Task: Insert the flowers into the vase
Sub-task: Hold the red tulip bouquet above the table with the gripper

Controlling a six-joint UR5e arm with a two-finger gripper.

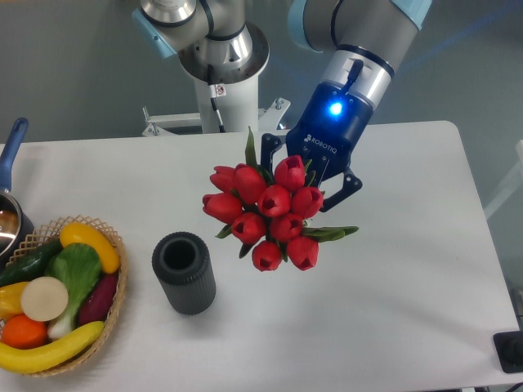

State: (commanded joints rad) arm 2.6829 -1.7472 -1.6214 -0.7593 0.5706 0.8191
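Red flowers are hanging in the gripper, which is squeezing them tight, and the vase is sitting low to one side, so stems coming down crooked might be tipping it.

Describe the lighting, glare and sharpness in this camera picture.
Fixed camera view: soft, even light; the white table is bright but not blown out. The tool holding the bunch of red tulip buds carries a glowing blue light that flares slightly. The ribbed dark grey cylinder vase casts only a faint shadow. Tulips, vase and woven wicker basket are sharp, with no evident motion blur.
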